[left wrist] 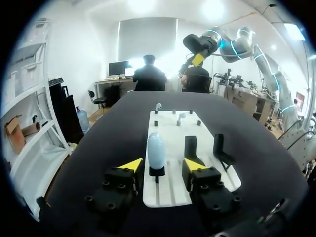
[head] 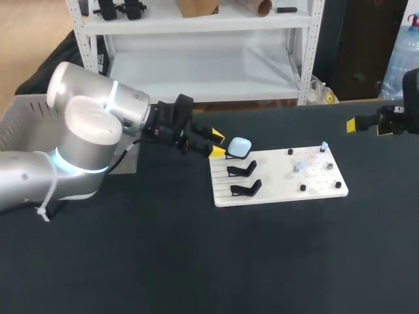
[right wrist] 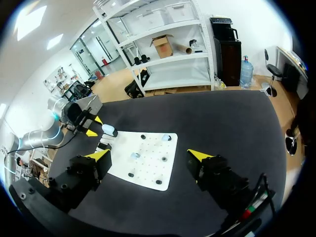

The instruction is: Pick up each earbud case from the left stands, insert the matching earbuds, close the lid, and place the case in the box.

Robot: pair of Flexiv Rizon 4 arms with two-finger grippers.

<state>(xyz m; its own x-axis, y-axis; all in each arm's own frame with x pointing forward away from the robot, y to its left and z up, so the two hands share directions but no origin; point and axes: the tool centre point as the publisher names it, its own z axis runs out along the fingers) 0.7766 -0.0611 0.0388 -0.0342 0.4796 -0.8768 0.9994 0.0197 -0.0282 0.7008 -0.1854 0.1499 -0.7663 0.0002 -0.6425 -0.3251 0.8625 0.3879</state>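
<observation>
A pale blue earbud case [head: 239, 146] sits on the rearmost of three black stands, at the left end of a white board [head: 281, 180]. My left gripper [head: 217, 144] is level with it, and its yellow tips stand apart just short of the case. In the left wrist view the case [left wrist: 156, 150] stands a little ahead of the gripper [left wrist: 162, 164], in line with the gap and touching neither finger. Two small earbuds [head: 324, 145] [head: 296, 167] rest on pegs at the board's right. My right gripper [head: 370, 125] hangs wide open at the table's far right, with nothing in it [right wrist: 153, 157].
The two nearer stands [head: 242, 171] [head: 247, 189] carry nothing. A grey box [head: 26, 118] stands at the table's left edge, behind my left arm. Several black pegs dot the right half of the board. Dark bare tabletop stretches in front of the board.
</observation>
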